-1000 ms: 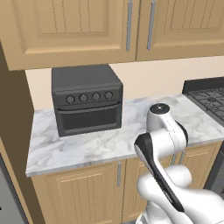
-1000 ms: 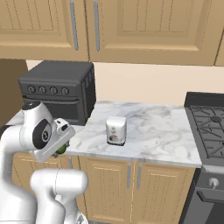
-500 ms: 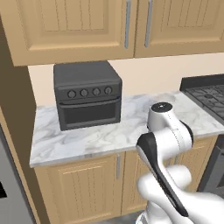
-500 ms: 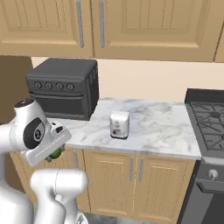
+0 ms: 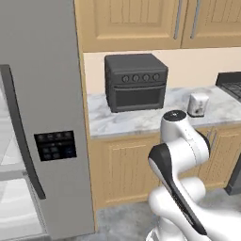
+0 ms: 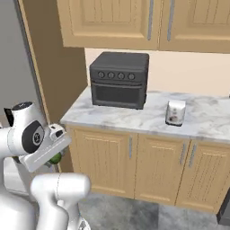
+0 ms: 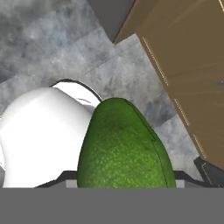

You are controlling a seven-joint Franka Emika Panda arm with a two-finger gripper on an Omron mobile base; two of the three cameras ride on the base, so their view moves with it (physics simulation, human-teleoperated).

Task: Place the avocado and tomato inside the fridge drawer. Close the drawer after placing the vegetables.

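Note:
The avocado [image 7: 124, 148] is a dark green oval that rises large between my fingertips in the hand view. My gripper [image 7: 127, 177] is shut on it and points down at the grey floor beside a wooden cabinet front. In the right base view the gripper [image 6: 58, 155] hangs low at the left, in front of the cabinets. A sliver of the green avocado [image 6: 55, 158] shows under the hand. The tomato is out of view, but part of the fridge drawer shows at the left edge of the left base view.
A grey fridge door [image 5: 47, 94] with a long handle and a dark panel stands at the left. On the marble counter [image 5: 136, 122] sit a dark toaster oven [image 5: 135, 87] and a small white appliance [image 5: 197, 104]. A stove edge [image 5: 231, 81] is at the right.
The whole picture has shifted: the base has driven back and to the left, so the counter sits farther off and the fridge door now shows at the left. The avocado stays gripped.

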